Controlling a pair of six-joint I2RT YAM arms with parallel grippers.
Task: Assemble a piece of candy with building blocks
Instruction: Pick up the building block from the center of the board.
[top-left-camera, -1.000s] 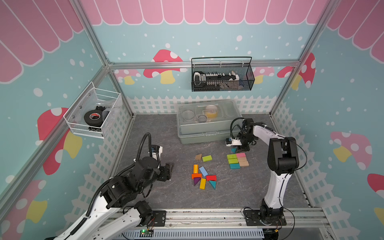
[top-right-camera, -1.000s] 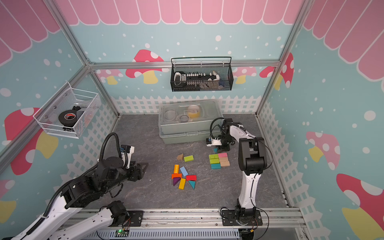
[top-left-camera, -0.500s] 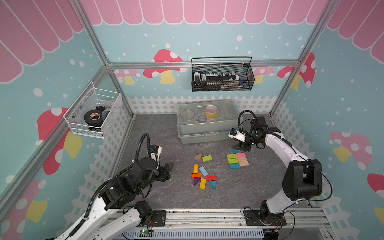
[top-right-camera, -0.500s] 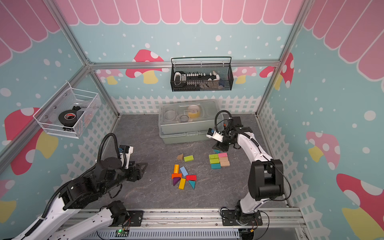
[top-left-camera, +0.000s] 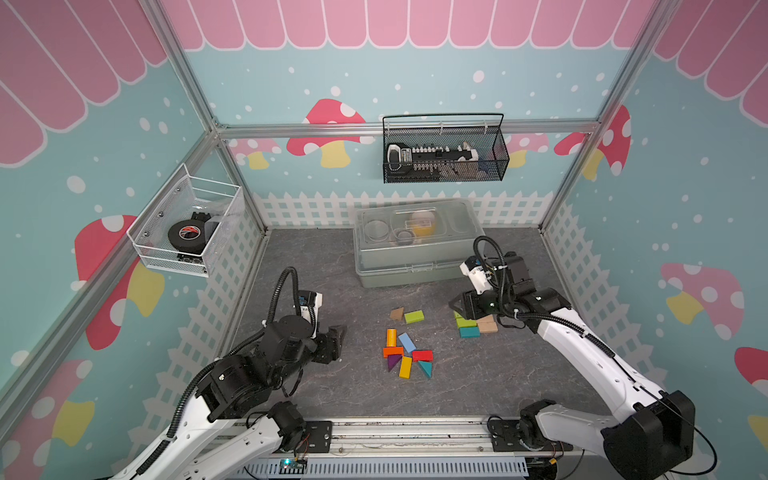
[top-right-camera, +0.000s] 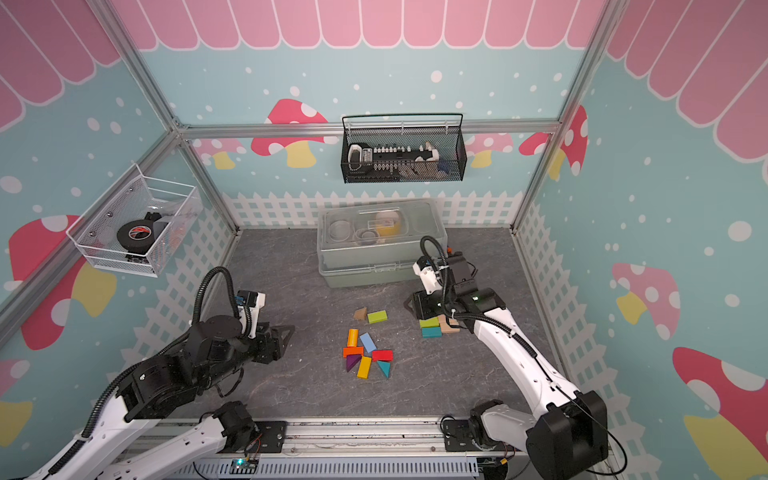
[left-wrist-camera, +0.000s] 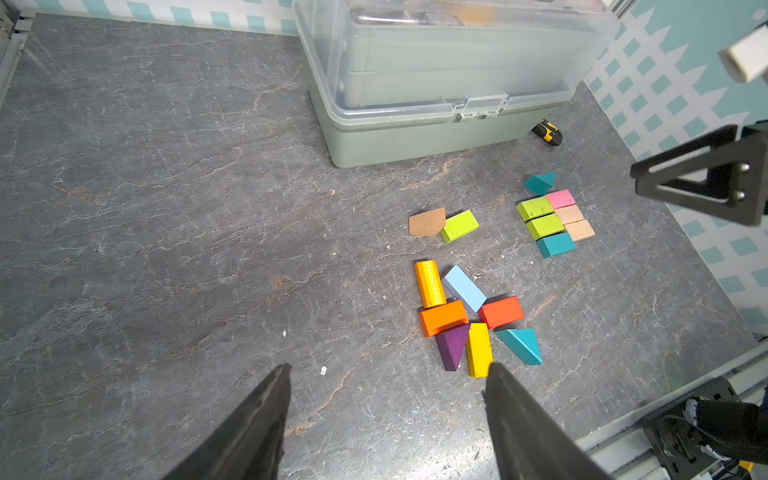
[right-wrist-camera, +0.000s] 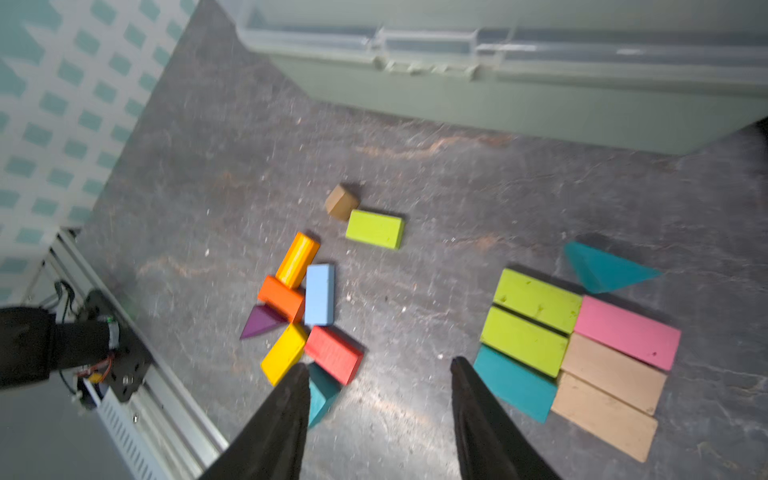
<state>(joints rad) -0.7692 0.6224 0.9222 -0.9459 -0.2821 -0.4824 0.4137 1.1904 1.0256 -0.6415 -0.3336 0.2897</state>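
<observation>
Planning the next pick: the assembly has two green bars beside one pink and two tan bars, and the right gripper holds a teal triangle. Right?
Not the grip: the right gripper is open and empty in the right wrist view. The green bars, pink bar and tan bars are as you say.

The building blocks (top-right-camera: 368, 353) lie mid-frame on the grey counter (top-right-camera: 291, 386) — a loose cluster, a tan-and-green pair above it, a tidy group to the right. The right hand (top-right-camera: 409, 308) hovers at that group's upper left; the left hand (top-right-camera: 289, 332) hangs centre-left.
</observation>
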